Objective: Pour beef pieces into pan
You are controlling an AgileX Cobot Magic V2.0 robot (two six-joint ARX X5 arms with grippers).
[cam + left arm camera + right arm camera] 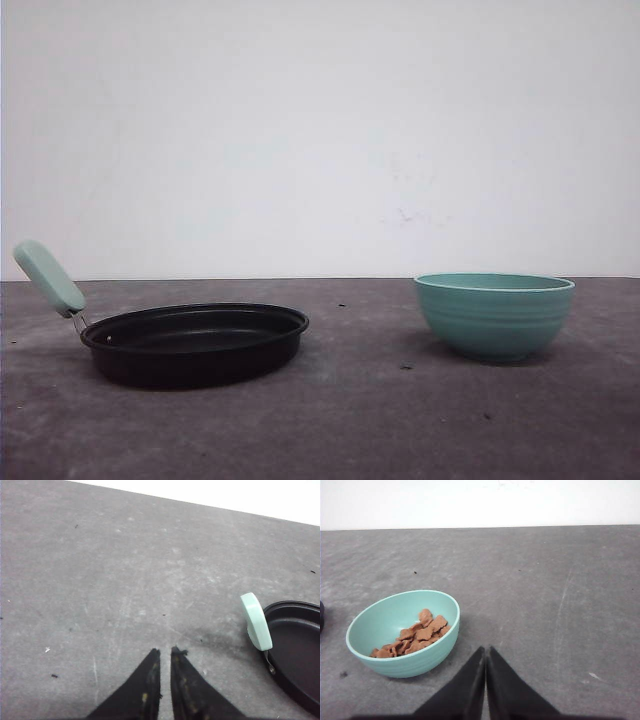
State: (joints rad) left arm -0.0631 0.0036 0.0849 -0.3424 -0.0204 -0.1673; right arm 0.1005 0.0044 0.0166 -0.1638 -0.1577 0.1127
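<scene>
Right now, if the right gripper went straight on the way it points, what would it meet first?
Probably bare table. The shut right gripper points past the bowl, which sits off to one side; depth is unclear.

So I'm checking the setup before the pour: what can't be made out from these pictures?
- Front view: the beef pieces are hidden behind the near wall of the bowl.
- Left wrist view: the pan is cut off by the picture's edge, so its far side is unseen.
- Wrist views: the left tool and right tool show closed tips; their bases are cut off.
</scene>
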